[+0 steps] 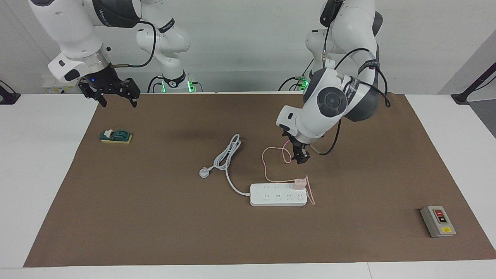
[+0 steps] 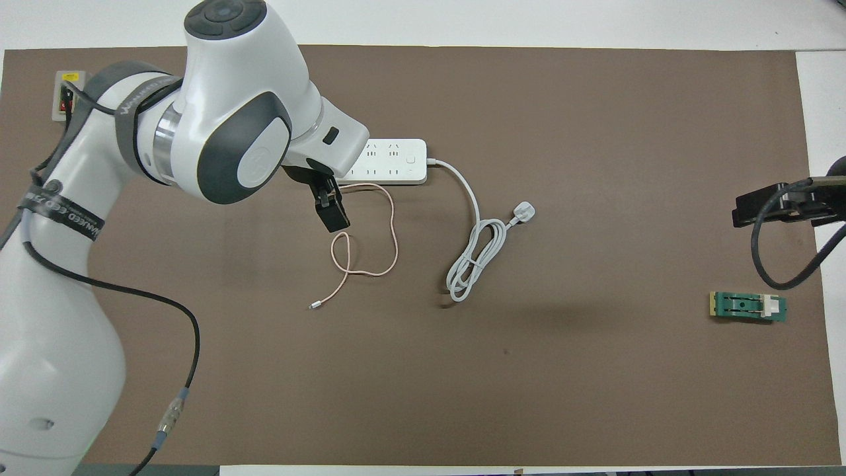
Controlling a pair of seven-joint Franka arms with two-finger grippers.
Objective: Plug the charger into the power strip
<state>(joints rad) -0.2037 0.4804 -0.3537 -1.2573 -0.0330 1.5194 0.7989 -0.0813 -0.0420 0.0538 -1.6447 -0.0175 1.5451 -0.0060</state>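
Note:
The white power strip [image 1: 271, 198] [image 2: 396, 165] lies flat on the brown mat. The pale-pink charger [image 1: 299, 182] stands in a socket at the strip's end toward the left arm; the arm hides it in the overhead view. Its thin pink cable [image 1: 266, 162] [image 2: 394, 225] loops over the mat. My left gripper [image 1: 301, 158] [image 2: 330, 213] hangs open and empty in the air, over the cable beside the strip, clear of the charger. My right gripper [image 1: 117, 101] [image 2: 760, 206] waits open and high over the mat's edge at the right arm's end.
The strip's thick white cord coils to a white plug [image 1: 204, 172] [image 2: 523, 211]. A grey box with red and black buttons [image 1: 438, 221] [image 2: 66, 99] sits at the left arm's end. A small green block [image 1: 116, 136] [image 2: 748, 307] lies below the right gripper.

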